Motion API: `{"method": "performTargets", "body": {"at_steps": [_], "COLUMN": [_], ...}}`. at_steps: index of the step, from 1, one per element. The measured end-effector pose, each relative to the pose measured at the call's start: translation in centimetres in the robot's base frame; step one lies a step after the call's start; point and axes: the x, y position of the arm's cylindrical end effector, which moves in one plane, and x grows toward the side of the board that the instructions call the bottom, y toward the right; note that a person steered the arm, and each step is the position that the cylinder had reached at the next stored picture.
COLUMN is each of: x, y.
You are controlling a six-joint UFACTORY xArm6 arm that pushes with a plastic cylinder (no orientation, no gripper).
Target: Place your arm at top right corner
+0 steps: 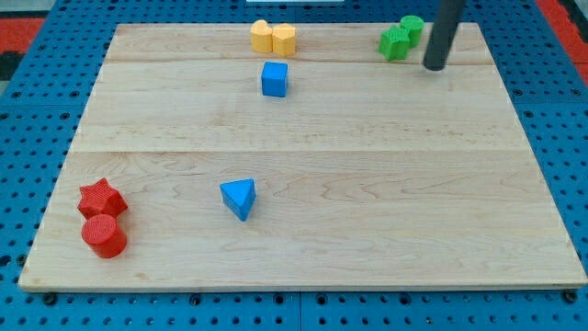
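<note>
**Rod near the upper right of the surface**

My tip (434,66) rested on the wooden surface (367,184) in the upper right of the frame, just right of the green star (395,42) and green cylinder (412,28). The end effector was a bare rod, holding nothing. Two yellow blocks (273,38) sat at top centre.
</note>
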Motion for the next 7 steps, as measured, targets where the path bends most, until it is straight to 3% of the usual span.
{"method": "performTargets", "body": {"at_steps": [1,2,3,7], "x": [-3.8,-9.1,-9.2,-9.2], "y": [8.3,11.8,11.5,-5.4]}}
